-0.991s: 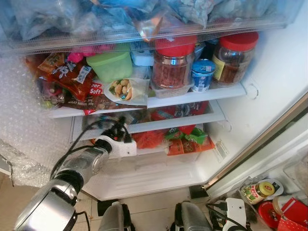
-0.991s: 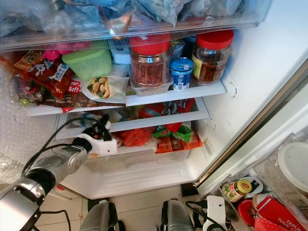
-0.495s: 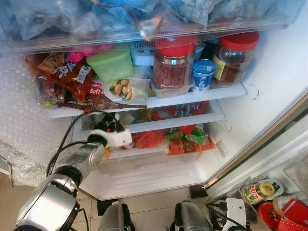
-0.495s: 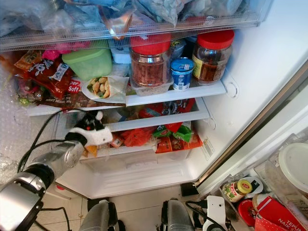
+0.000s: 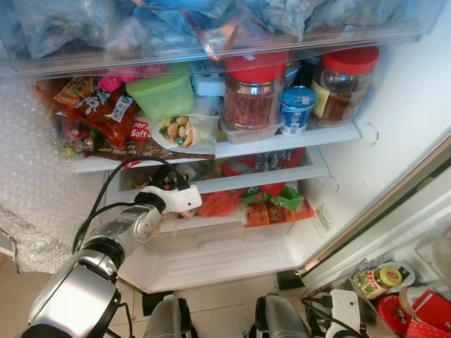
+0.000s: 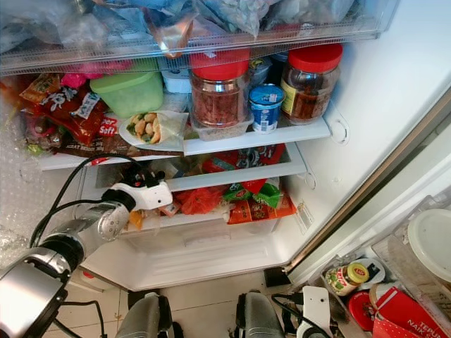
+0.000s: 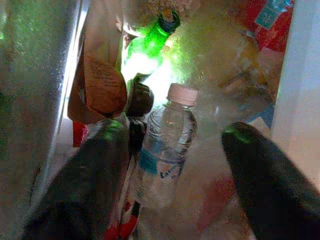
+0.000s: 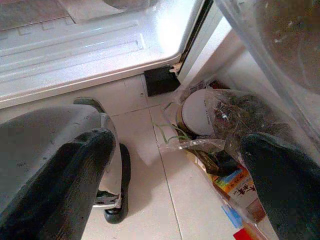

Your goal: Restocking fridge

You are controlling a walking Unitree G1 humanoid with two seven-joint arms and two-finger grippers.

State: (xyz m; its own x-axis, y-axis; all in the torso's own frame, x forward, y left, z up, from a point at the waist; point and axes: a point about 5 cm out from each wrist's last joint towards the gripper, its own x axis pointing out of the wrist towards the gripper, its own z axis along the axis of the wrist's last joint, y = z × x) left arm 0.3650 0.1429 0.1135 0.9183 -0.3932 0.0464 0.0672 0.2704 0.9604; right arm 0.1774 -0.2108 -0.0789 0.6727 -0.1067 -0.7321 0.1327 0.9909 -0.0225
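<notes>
The left jaws (image 7: 172, 180) stood wide apart and held nothing, reaching into the lower drawer (image 5: 211, 232) at the middle left of the head views. The right jaws (image 8: 180, 185) were also spread wide and empty, hanging low over the tiled floor (image 8: 145, 150) beside the door.

The fridge (image 5: 394, 141) stood open and took up most of the frame, its shelves packed tight, probably so that every space was used. Snack packets (image 5: 99, 113) were piled at the left of the middle shelf (image 5: 282, 144); a green tub (image 5: 163, 95) sat beside them. Two red-lidded jars (image 5: 255, 91) stood upright toward the upper right, likely to keep them from rolling, with a small blue cup (image 5: 296, 109) between them.

In the left wrist view a small water bottle (image 7: 167, 145) lay inside the drawer between the open fingers (image 7: 260, 175). It was clear plastic with a pale pinkish cap and a blue-and-white label. A green glass bottle (image 7: 150, 45) lay beyond it. The water bottle seemed to be the item being stocked, set down there and let go, though I could not be sure.
</notes>
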